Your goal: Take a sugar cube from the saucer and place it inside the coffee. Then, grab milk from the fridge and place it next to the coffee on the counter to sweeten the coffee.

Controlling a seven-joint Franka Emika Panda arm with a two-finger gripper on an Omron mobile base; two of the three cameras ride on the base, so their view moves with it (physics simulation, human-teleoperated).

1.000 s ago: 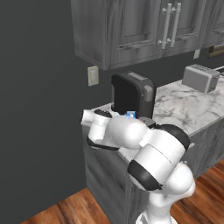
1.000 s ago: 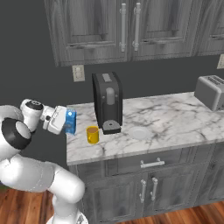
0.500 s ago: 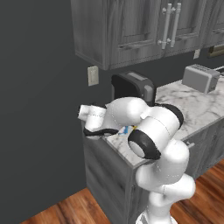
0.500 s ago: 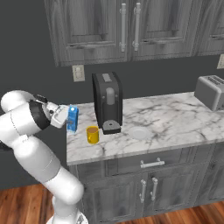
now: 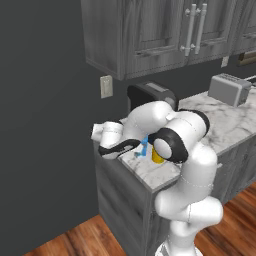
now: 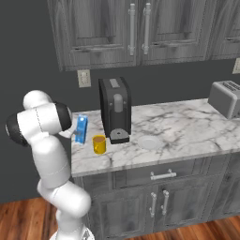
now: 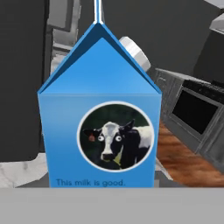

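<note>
I have swung my pincer (image 6: pixel 75 133), clenched on the milk (image 6: pixel 81 129), over the counter (image 6: pixel 187 126), the coffee (image 6: pixel 99 144) now just beside it, nearly ready to set down.

Milk carton (image 5: pixel 144 145) mostly behind arm; mug (image 5: pixel 157 156) partly hidden too. Carton base (image 7: pixel 98 131) cut off. No sugar cube in sight.

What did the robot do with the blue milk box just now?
The arm carried the milk carton rightward over the counter, and now it is upright just left of the yellow mug. The claw kept hold of it. The mug, coffee machine and toaster stayed put.
</note>
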